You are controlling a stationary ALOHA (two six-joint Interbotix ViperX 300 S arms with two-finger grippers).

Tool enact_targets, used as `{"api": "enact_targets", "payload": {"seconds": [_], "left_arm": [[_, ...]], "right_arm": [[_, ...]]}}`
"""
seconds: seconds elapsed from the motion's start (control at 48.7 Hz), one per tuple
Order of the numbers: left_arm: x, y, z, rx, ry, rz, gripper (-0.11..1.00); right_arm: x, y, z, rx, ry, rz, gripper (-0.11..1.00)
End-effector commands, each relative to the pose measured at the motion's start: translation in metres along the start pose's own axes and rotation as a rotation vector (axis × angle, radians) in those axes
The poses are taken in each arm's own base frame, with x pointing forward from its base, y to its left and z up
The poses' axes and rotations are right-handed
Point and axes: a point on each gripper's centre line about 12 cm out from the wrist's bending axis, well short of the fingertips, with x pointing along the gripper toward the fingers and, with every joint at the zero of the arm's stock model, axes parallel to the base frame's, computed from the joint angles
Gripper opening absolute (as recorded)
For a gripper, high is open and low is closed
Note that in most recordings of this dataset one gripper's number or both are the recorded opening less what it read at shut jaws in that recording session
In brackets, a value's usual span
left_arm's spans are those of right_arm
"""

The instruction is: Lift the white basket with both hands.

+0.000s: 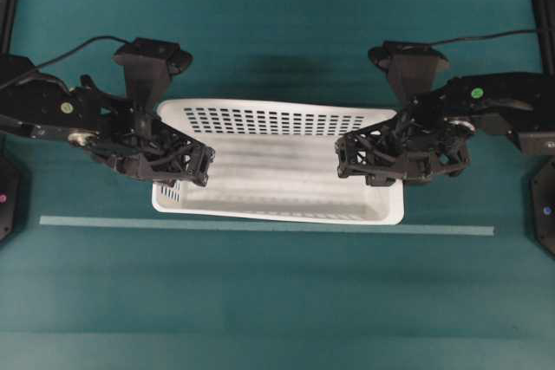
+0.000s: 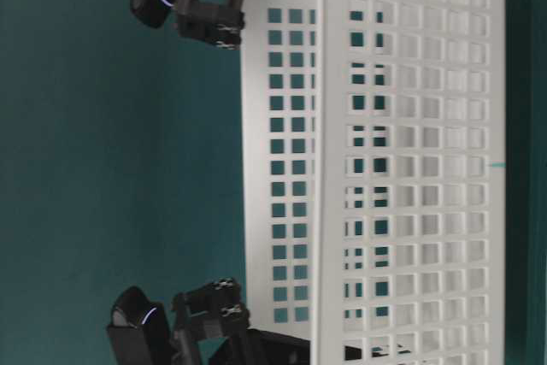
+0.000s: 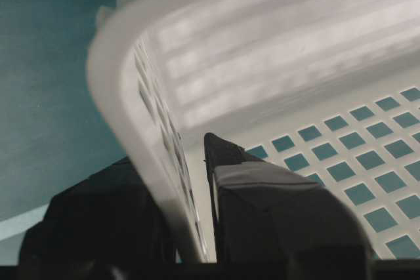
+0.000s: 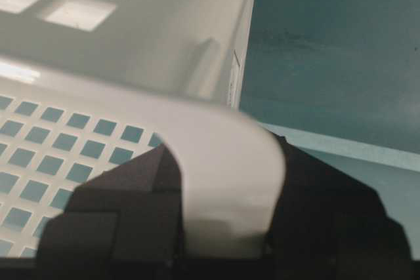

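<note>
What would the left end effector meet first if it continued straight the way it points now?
Nothing new, probably: the left end effector is already clamped on the large white plastic basket's end wall; beyond that lies the teal table.

The bench is covered edge to edge in dull teal. A thin, paler teal strip lies flat on it, running left to right across the lower middle of the overhead view. Black arm bases sit at the far left and right edges. A soft dark shadow falls on the cover at upper centre.
</note>
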Motion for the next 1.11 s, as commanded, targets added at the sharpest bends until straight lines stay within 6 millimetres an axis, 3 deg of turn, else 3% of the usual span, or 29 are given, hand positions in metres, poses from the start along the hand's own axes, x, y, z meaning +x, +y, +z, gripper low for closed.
{"api": "enact_targets", "payload": {"seconds": [0.0,0.308,1.089], "left_arm": [[0.005,-0.007,0.001,0.024,-0.01,-0.019,0.08],[0.015,-0.01,-0.003,0.034,-0.002,-0.016,0.08],[0.019,-0.014,-0.013,-0.011,0.008,-0.025,0.06]], "right_arm": [[0.011,0.006,-0.01,-0.063,0.007,0.004,0.2],[0.026,0.006,-0.013,-0.074,0.013,-0.015,0.2],[0.028,0.007,-0.014,-0.062,0.028,-0.016,0.2]]}}
